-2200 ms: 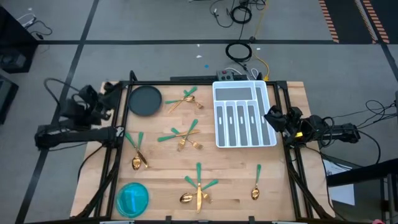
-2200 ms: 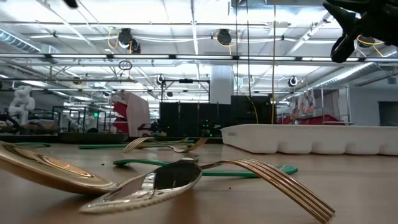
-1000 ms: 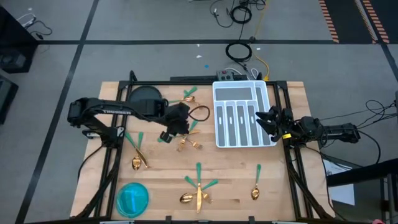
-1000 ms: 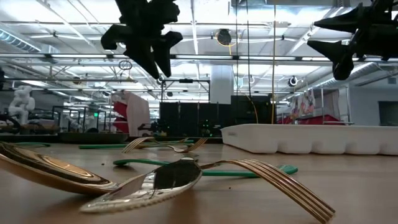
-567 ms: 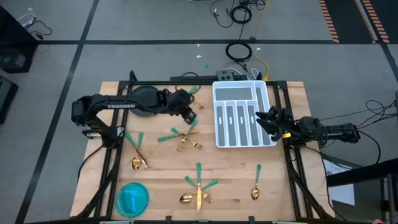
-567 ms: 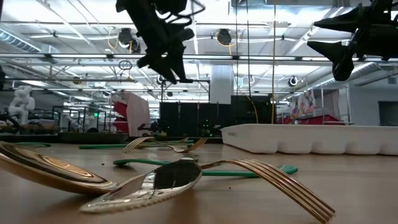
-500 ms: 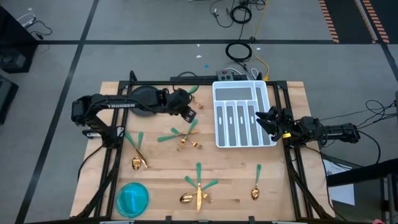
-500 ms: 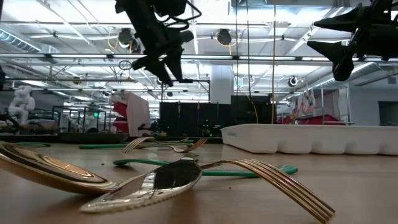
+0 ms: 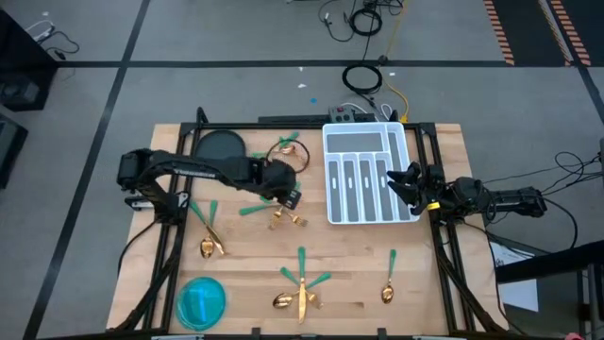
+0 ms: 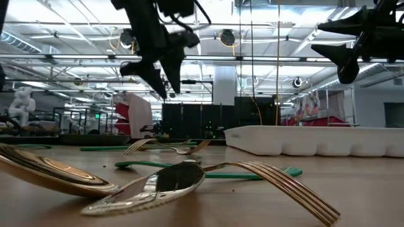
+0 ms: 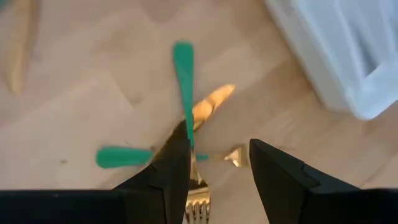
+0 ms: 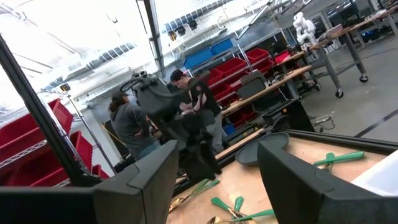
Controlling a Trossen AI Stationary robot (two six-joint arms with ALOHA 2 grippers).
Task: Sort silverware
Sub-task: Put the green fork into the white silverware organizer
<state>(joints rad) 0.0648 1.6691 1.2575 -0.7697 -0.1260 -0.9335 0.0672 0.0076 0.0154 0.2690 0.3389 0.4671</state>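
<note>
The silverware has gold heads and green handles and lies in groups on the wooden table: a far pile [image 9: 288, 144], a centre pile [image 9: 272, 210], a pair at the left [image 9: 208, 236], a near pile [image 9: 302, 288] and a single spoon [image 9: 388, 283]. My left gripper [image 9: 291, 196] hangs open well above the centre pile [image 11: 185, 74], touching nothing. It stands high over the table in the low view [image 10: 154, 79]. My right gripper [image 9: 401, 184] waits open in the air over the white tray's right side [image 10: 344, 47].
The white compartmented tray [image 9: 327, 142] stands at the far right. A dark round plate [image 9: 219, 149] sits at the far left and a blue round dish [image 9: 201, 300] at the near left corner. People [image 12: 134, 124] stand in the room beyond the table.
My left gripper went right from the table's left side, and down, to beside the far pile. It then came back toward the near edge and a little to the right, and now stands over the centre pile. It turned on the way and stayed open. No silverware has moved.
</note>
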